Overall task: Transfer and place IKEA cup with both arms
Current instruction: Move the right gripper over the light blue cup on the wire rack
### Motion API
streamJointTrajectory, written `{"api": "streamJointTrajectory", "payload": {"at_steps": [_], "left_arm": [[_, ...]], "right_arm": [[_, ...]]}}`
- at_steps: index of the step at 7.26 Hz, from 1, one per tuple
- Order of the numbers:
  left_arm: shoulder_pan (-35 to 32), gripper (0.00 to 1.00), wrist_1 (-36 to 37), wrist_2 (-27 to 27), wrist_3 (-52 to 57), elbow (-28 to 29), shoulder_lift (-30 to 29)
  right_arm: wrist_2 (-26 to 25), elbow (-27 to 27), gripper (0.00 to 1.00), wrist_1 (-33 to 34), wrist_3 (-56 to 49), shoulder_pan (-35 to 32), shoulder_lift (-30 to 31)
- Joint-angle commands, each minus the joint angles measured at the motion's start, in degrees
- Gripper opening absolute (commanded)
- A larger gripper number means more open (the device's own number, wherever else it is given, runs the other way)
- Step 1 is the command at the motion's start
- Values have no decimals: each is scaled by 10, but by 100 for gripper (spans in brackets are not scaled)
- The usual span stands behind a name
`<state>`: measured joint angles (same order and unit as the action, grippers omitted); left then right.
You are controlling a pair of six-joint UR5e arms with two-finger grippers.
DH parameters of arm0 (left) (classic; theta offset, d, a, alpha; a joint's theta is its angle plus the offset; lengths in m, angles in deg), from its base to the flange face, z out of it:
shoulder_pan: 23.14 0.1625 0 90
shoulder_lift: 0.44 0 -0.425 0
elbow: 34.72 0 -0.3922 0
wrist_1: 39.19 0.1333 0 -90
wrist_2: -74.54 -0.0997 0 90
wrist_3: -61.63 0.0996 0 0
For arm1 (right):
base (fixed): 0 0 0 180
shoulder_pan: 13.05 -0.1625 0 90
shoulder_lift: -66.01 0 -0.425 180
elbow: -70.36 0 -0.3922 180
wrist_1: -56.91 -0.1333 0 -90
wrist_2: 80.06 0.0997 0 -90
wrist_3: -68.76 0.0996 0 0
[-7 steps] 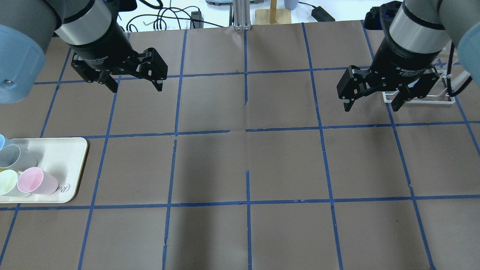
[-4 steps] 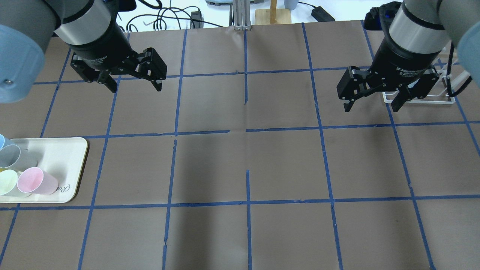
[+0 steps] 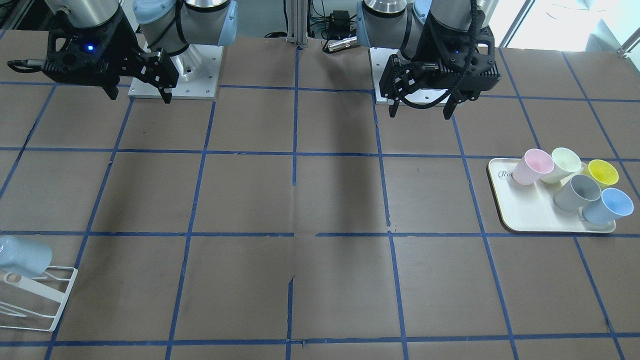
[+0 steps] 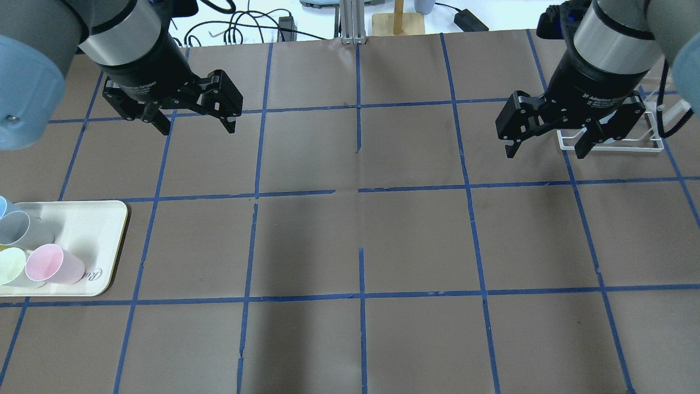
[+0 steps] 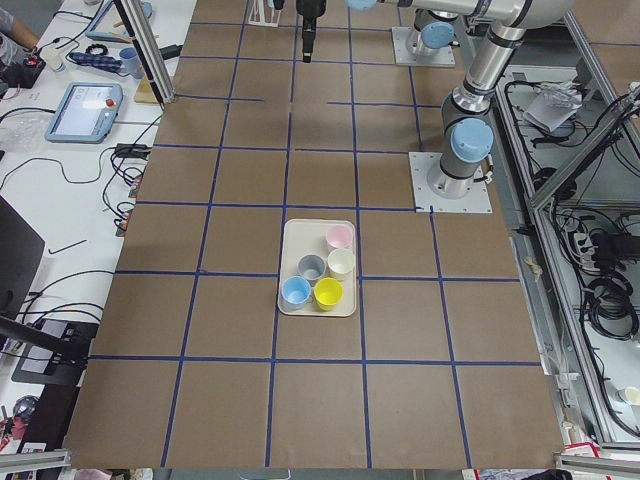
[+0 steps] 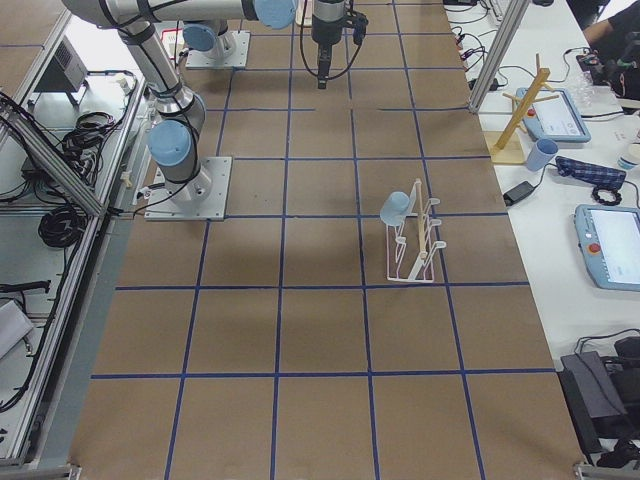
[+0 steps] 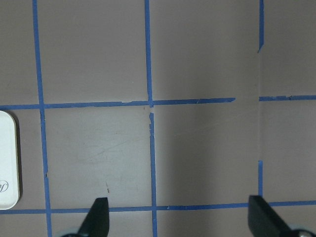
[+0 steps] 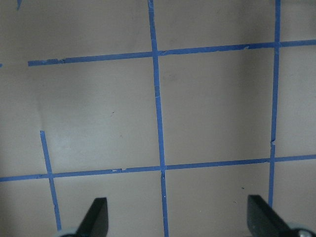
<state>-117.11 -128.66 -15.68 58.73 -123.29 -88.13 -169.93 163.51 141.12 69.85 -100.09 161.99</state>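
Observation:
A pale light-blue IKEA cup [image 3: 22,255] hangs tilted on a white wire rack [image 3: 37,300]; it also shows in the exterior right view [image 6: 395,208]. In the overhead view it is hidden behind my right arm. A stronger blue twin cup [image 3: 607,205] stands on the cream tray [image 3: 525,212]. My left gripper [image 4: 198,127] is open and empty, high above the table, well away from the tray [image 4: 82,230]. My right gripper [image 4: 545,153] is open and empty, held high, overlapping the rack [image 4: 612,143] in the overhead view. The left wrist view shows bare table and the tray's edge, the right one bare table only.
The tray also holds a pink cup [image 3: 532,167], a pale green cup [image 3: 562,162], a yellow cup [image 3: 602,172] and a grey cup [image 3: 575,192]. Brown paper with a blue tape grid covers the table. Cables and a wooden stand [image 4: 398,22] lie beyond the far edge.
My right gripper has shifted slightly toward the far side and to the right, still open. My left gripper and the cups have not moved.

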Motion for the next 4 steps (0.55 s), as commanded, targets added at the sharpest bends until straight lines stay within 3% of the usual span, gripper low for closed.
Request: {"api": "streamJointTrajectory", "payload": {"at_steps": [1, 4], "left_arm": [[0, 100, 0, 0, 0, 0, 0], [1, 100, 0, 1, 0, 0, 0]], "right_arm": [[10, 0, 100, 13, -10, 60, -3], [6, 2, 100, 100, -106, 137, -53]]}}
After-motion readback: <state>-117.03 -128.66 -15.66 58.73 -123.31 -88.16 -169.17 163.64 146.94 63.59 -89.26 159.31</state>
